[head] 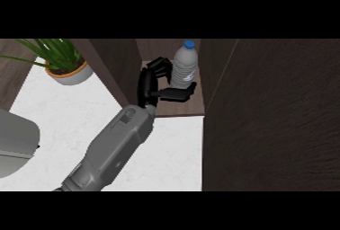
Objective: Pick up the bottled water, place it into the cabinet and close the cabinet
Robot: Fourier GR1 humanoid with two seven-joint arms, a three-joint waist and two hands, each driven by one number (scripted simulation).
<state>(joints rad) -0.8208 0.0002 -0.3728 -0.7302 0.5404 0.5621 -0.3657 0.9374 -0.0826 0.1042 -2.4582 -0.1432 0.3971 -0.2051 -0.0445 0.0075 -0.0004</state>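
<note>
One bottled water (185, 67) stood upright inside the open cabinet (279, 121), clear with a blue cap. One hand (157, 85) showed, the left, its fingers and thumb curled around the bottle's lower part. One potted plant (63, 63) sat on the white counter (79, 117) beside dark wood

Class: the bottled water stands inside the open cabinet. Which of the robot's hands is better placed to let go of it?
Left. The left hand is inside the cabinet, its fingers curled round the bottled water. The right hand is not in view.
</note>
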